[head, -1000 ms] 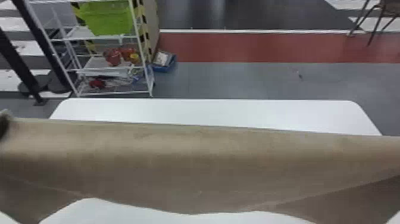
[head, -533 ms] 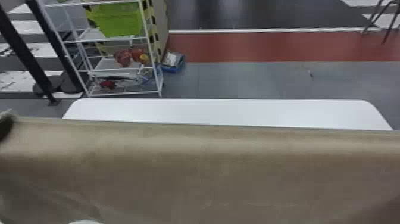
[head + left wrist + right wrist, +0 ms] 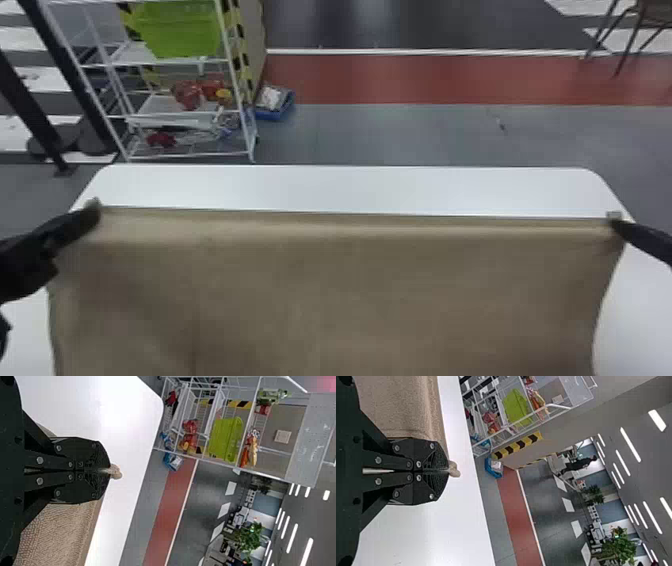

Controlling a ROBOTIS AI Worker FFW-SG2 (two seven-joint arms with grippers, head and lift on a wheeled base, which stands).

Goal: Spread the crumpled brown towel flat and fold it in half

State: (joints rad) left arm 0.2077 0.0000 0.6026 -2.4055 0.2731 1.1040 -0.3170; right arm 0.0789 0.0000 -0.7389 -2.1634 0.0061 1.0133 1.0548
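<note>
One brown towel (image 3: 325, 290), pulled out between two grippers above one white counter (image 3: 350, 187). Far edge runs left to right, near level, dipping slightly at the right; cloth extends back toward the robot. Visible part is wider side to side; true long axis can't be told, near end cut off. Left gripper (image 3: 95, 212): fingers closed, pinching one towel corner. Right gripper (image 3: 618, 224): fingers closed on the other far corner. Behind: one rack (image 3: 170, 120), one green bin (image 3: 180, 30).

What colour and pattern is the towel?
The towel is plain light brown with a fine bumpy texture, seen best in the left wrist view.
</note>
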